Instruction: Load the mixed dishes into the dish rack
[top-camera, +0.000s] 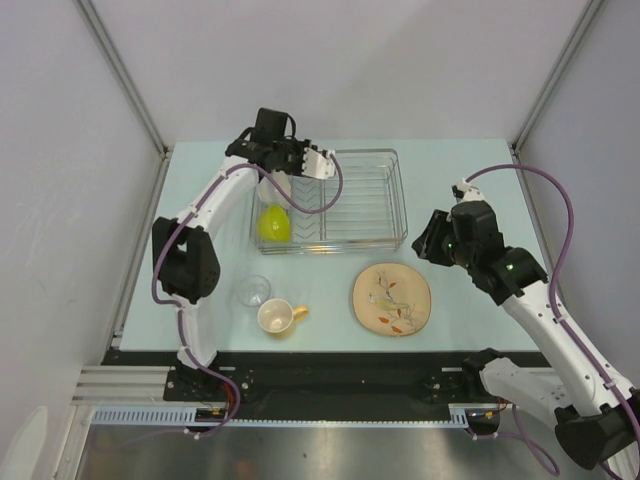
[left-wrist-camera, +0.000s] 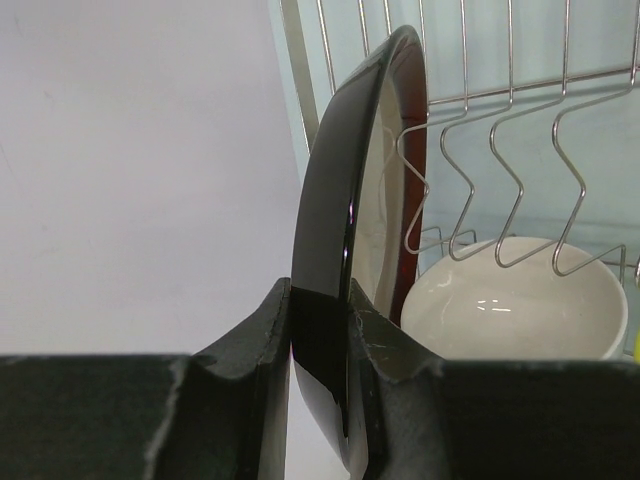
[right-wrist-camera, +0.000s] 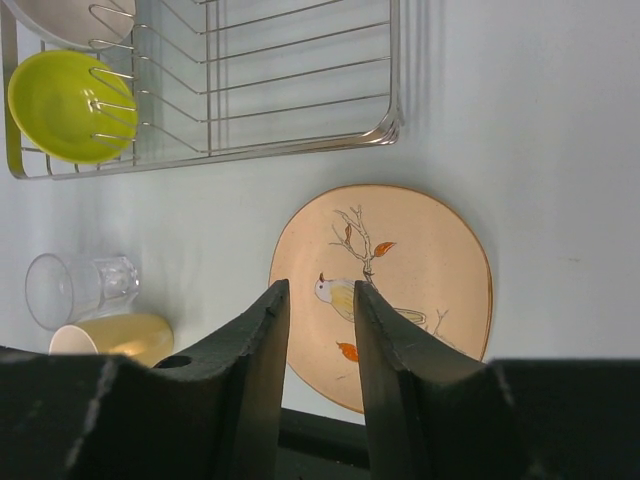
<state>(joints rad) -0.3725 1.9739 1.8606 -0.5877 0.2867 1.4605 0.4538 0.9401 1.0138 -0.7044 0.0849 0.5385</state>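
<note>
Left gripper (left-wrist-camera: 320, 310) is clamped on the rim of the dark-red-rimmed plate (left-wrist-camera: 330, 200). It holds the plate upright on edge at the left end of the dish rack (top-camera: 385, 195), toward the counter's far edge. The plate sits against the zigzag wire dividers, with the white bowl (left-wrist-camera: 515, 300) just beside it in the rack. Can't tell if the plate's lower edge is seated on the wires.

Lime-green bowl (top-camera: 273, 223) is in the rack's near-left corner. Right gripper (right-wrist-camera: 320, 300) is narrow and holds nothing, hovering over the floral bird plate (right-wrist-camera: 400, 270), which lies flat by the near edge, right of centre. Clear glass (top-camera: 253, 291) and yellow mug (top-camera: 278, 316) are on the counter by the near edge, left of centre, lying close together.

Risks:
- The grip is on the rim only, so the plate could pivot or slip between the pads.
- Letting go before it sits between dividers could let it tip onto the white bowl or fall flat.
- Pushing down off-slot could shove the rack or knock the bowl.
</note>
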